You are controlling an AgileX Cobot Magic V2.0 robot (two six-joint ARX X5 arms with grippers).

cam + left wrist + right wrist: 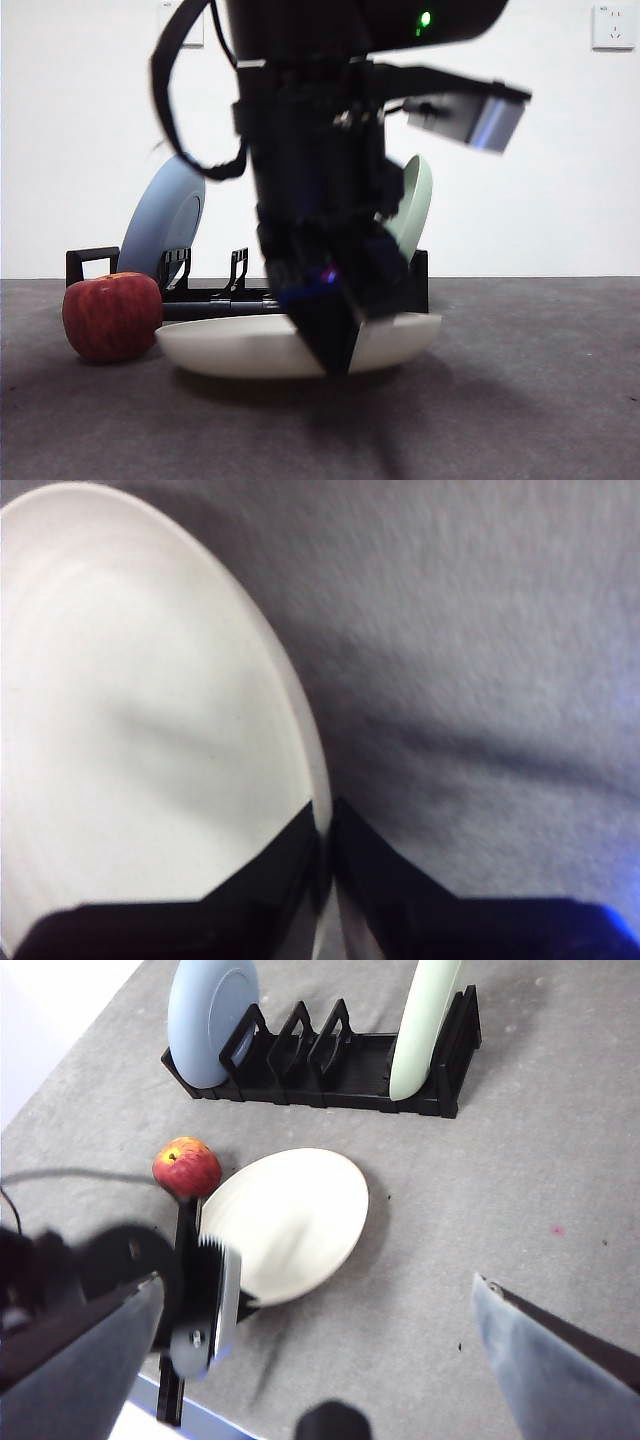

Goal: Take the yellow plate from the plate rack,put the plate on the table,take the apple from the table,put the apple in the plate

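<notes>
The yellow plate [240,347] is a cream, shallow dish held tilted just above the dark table [520,400], in front of the plate rack [205,292]. My left gripper [335,352] comes down from above and is shut on the plate's near rim; the left wrist view shows both jaws pinching the rim of the yellow plate [130,730]. The red apple [112,315] sits on the table just beside the plate's edge. From high up, the right wrist view shows the yellow plate [285,1220], the apple [187,1167] and the plate rack [320,1065]. My right gripper [318,1282] hangs open there, holding nothing.
A blue plate [165,220] stands in one end of the rack and a pale green plate [412,205] in the other, with vacant slots between them. A white wall rises behind. The left arm's dark body [320,180] hides the rack's middle.
</notes>
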